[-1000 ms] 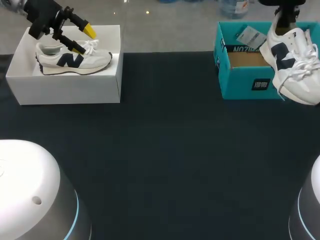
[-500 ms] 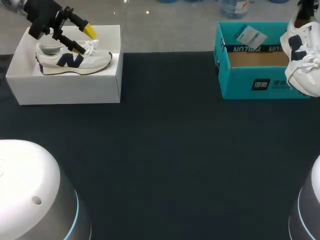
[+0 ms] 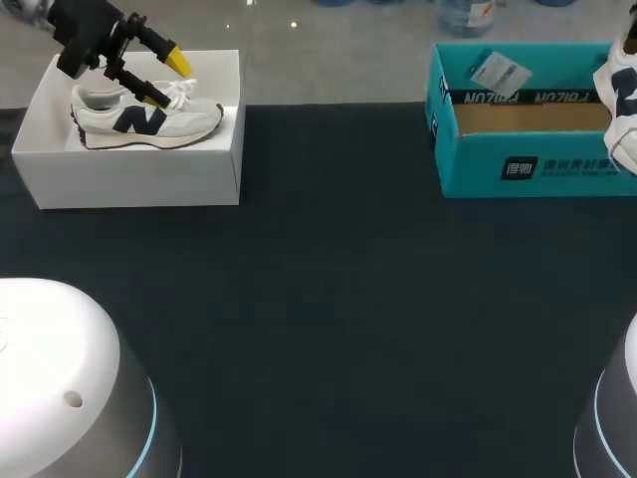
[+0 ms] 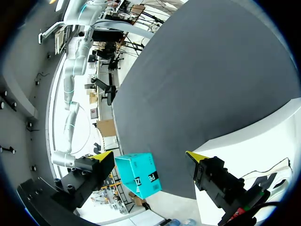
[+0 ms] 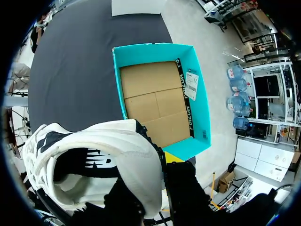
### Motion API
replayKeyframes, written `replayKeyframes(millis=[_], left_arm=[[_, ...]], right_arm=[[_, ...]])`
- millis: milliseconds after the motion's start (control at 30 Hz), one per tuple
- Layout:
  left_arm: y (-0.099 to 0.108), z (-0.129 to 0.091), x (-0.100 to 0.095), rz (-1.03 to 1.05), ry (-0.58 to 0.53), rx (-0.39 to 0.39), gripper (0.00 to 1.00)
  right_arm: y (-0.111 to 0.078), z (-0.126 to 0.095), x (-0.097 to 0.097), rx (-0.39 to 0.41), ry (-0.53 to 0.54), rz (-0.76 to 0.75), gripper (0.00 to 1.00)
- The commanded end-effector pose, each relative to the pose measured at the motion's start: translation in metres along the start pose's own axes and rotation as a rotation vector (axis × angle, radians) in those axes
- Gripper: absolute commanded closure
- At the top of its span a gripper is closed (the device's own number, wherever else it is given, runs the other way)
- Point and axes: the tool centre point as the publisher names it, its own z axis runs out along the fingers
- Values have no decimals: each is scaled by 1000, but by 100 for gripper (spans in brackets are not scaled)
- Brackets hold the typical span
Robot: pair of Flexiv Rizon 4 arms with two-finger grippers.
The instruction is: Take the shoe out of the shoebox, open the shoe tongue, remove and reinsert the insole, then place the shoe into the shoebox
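1. Head view: the left claw hangs wide open over another shoe on a white box. The shoe is at the right end of the open shoebox on the table.
2. Left wrist view: its fingers stand far apart.
3. Right wrist view: the right claw grips the shoe's heel edge, with the shoebox below and ahead.

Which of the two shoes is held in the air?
The shoe at far right, in the right gripper beside the teal shoebox; the other shoe sits on the white box.
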Motion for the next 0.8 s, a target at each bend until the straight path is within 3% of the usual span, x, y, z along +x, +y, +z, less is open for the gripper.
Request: replayKeyframes(millis=[33,567,800], left_arm=[[0,-1,0,1,2,2,0],[0,-1,0,1,2,2,0],[0,-1,0,1,2,2,0]], right_arm=[[-10,8,-11,-11,38,34,100],[-44,42,-26,39,77,62,100],[-49,35,-21,119,70,448,100]])
